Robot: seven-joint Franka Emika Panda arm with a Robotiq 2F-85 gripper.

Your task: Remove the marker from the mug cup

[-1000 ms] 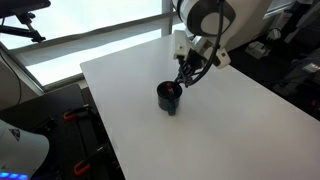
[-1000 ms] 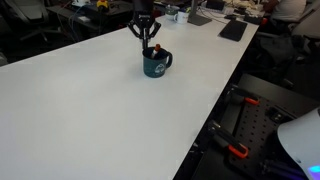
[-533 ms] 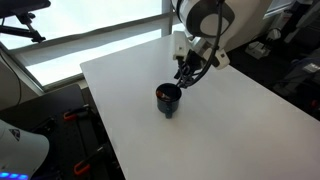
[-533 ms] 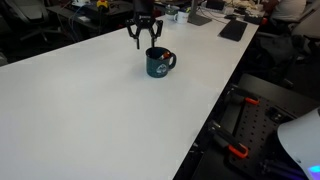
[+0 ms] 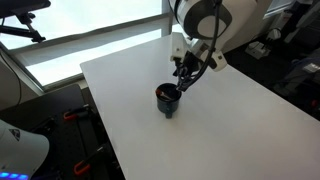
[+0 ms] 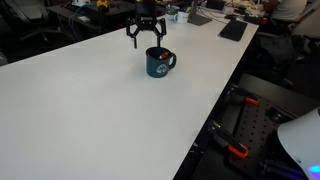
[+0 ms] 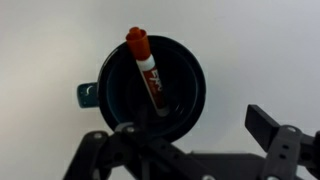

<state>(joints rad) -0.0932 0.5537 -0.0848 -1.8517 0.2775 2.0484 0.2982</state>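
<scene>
The dark mug cup (image 7: 150,88) stands upright on the white table (image 5: 230,120), and both exterior views show it (image 5: 168,98) (image 6: 157,63). In the wrist view the marker (image 7: 146,68) leans inside it, its reddish-orange end resting on the rim at the top. My gripper (image 7: 195,130) hangs just above and beside the mug, open, with nothing between its fingers. In the exterior views the gripper (image 5: 185,78) (image 6: 146,38) sits over the mug's far rim, clear of it.
A dark flat device (image 6: 232,30) lies at the table's far end, with clutter behind it. The table edge (image 6: 215,110) drops to floor equipment. A window (image 5: 90,25) runs behind the table in an exterior view.
The gripper has opened from shut. The marker stays in the mug, which shifted slightly.
</scene>
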